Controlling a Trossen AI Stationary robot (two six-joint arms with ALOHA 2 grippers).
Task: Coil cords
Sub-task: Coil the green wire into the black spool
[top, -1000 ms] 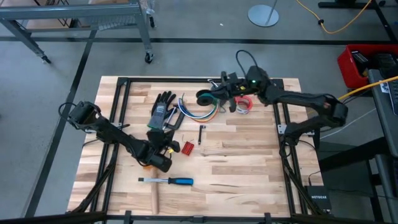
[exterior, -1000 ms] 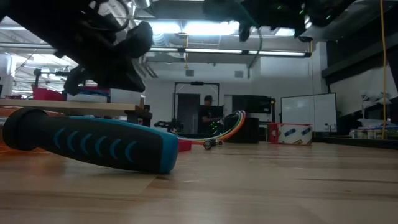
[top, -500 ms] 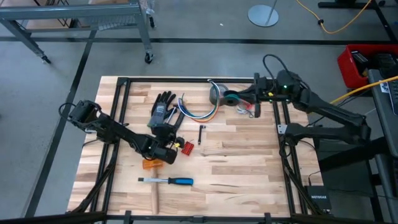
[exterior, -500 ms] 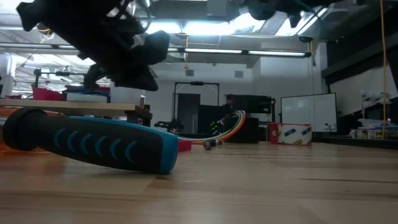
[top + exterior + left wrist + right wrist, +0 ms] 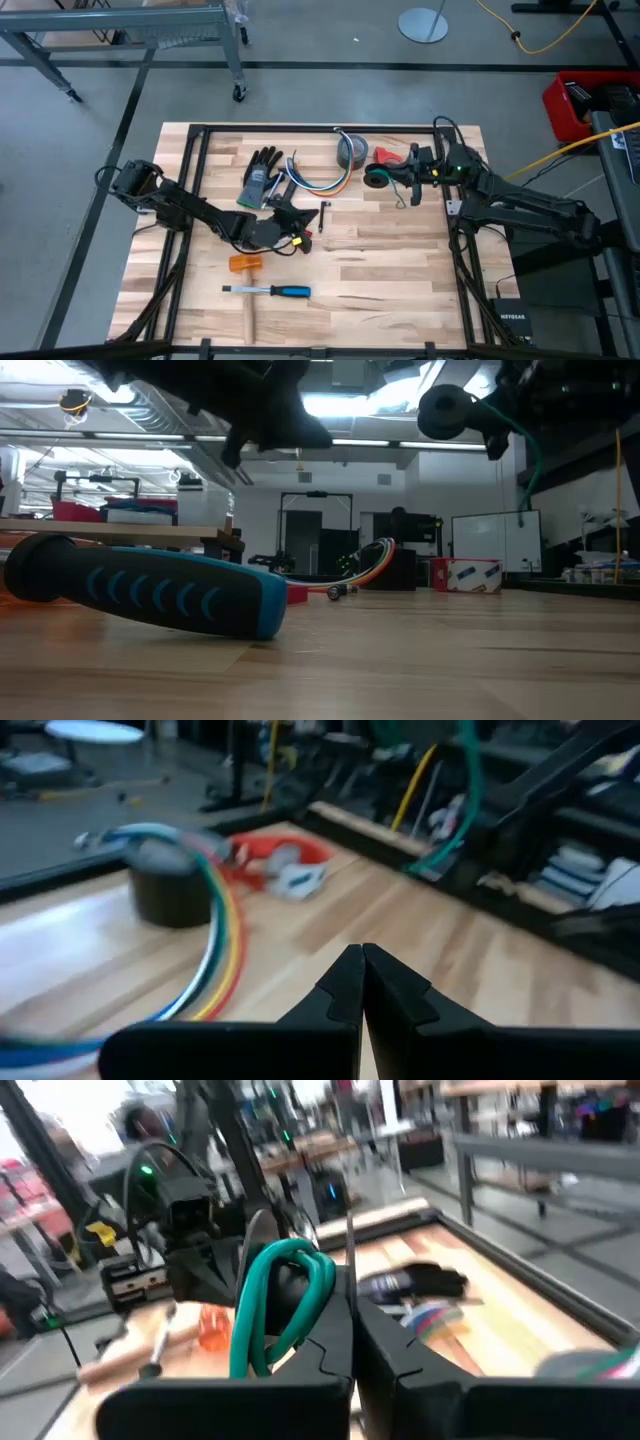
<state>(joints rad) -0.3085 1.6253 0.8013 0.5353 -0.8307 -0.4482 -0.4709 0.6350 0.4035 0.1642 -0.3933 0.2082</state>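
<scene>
The right gripper (image 5: 408, 178) is lifted above the far right part of the table (image 5: 400, 270), its fingers (image 5: 330, 1345) pinching a green cord (image 5: 283, 1302) that loops up between them; in the high view the strand (image 5: 413, 190) hangs down from the claw, next to a dark green roll of tape (image 5: 377, 177) that seems to sit at the gripper's tip, though the view is too soft to be sure how it is carried. The bundle of coloured cords (image 5: 318, 184) lies on the wood between the black glove (image 5: 262, 176) and the grey roll of tape (image 5: 350, 151), curving in a loose arc. A red tape ring (image 5: 388, 155) lies just beyond the right gripper. The left gripper (image 5: 300, 222) hovers near the middle of the table, just by the glove's cuff, its fingers (image 5: 340, 988) pressed together and holding nothing. A thin black tool (image 5: 323, 216) lies just beside it. Nearer the front edge lie an orange piece (image 5: 244, 263) and a blue-handled tool (image 5: 270, 291).
</scene>
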